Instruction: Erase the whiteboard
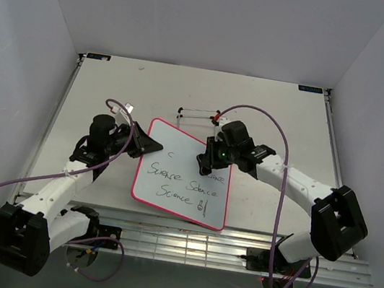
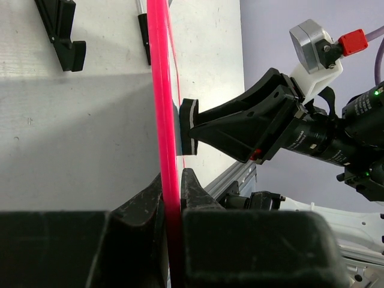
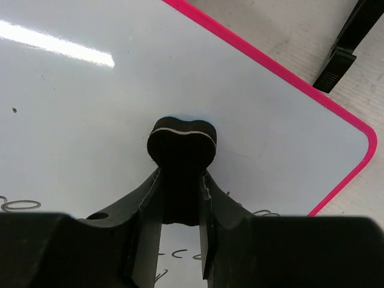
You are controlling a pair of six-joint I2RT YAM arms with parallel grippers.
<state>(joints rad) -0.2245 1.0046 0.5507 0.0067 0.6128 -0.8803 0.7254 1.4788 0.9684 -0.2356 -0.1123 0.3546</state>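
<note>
Item: small rectangular whiteboard (image 1: 171, 148), white, rounded corners, pink-red frame, near the centre of the white table (image 1: 282, 129), between the two arms. Black handwritten "Science" words cover its near half.

Left gripper (image 2: 171, 192): fingers clamped onto the frame at the board's left edge.

Right gripper (image 3: 180, 175): fingers closed around a small black bone-shaped eraser (image 3: 182, 139), whose face is against the board's far right area.

Thin wire easel stand (image 1: 198, 113): just beyond the board.
</note>
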